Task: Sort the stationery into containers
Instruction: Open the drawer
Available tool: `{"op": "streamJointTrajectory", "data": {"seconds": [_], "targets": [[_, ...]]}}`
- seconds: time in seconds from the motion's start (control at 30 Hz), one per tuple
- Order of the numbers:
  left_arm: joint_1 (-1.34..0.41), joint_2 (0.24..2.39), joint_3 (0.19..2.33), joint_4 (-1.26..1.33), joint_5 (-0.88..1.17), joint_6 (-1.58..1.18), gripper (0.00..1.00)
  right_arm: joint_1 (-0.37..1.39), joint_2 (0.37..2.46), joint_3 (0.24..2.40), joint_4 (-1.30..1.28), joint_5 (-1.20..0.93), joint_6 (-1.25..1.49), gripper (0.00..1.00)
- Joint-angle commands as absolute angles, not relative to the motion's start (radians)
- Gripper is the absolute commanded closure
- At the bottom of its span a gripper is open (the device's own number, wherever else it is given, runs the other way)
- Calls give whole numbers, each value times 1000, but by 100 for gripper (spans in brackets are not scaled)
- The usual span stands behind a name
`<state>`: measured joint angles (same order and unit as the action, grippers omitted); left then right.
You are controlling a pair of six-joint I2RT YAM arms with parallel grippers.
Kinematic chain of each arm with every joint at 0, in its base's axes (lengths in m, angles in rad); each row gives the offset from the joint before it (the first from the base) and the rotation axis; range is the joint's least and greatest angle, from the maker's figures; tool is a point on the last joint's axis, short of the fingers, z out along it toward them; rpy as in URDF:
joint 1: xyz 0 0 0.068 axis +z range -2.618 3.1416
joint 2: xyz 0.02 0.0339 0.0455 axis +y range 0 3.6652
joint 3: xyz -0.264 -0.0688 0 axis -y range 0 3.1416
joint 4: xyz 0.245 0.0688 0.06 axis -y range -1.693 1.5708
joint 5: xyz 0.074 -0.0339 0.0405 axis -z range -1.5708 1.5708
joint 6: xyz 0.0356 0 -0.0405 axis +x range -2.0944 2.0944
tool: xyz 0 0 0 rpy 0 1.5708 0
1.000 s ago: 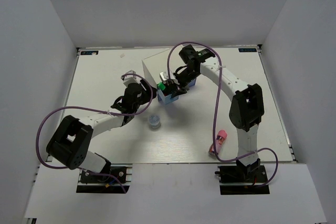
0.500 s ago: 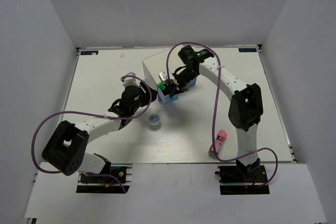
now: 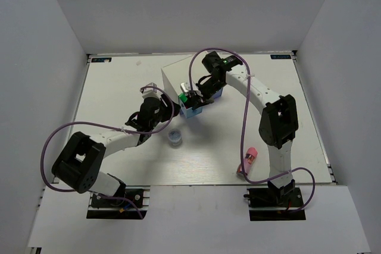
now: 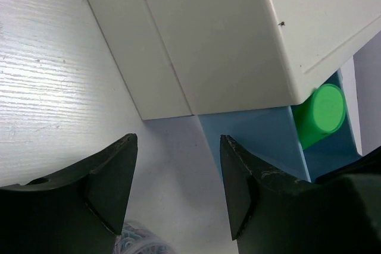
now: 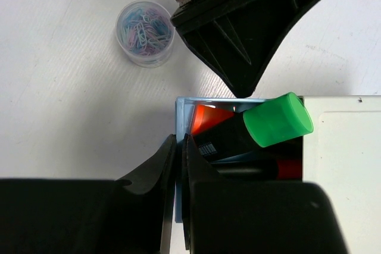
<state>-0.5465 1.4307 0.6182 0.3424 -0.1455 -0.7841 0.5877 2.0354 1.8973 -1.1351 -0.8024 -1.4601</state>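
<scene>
3 highlighters (image 5: 277,120) sit in the open drawer (image 4: 250,141); your right jaws pinch its front, left jaws spread, empty. Pot (image 5: 146,25) and tube (image 3: 250,157) wait on the desk (image 3: 119,87).

My fingers (image 4: 110,185) are matte black tapering wedges; behind them, my left arm (image 3: 116,140) and right arm (image 3: 253,87) are white segments joined by bulky black housings, each trailing a looping purple cable (image 3: 245,124) down to a black base (image 3: 271,197).
</scene>
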Motion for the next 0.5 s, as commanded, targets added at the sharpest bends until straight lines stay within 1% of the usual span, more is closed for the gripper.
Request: {"op": "streamJointTrajectory", "data": {"seconds": [0.0,0.17,0.3,0.47], "targets": [[-546,1428,663,370,-133,-769,32,595,2020,1914,-1227,-807,-1512,94],[-546,1437,673,370,-143,-769,32,594,2014,1907,-1310,-793,-1588,96],[-546,1448,683,370,-152,-769,32,595,1980,1858,-1312,-785,-1611,99],[-546,1459,692,370,-161,-769,32,589,1953,1847,-1312,-793,-1623,99]]}}
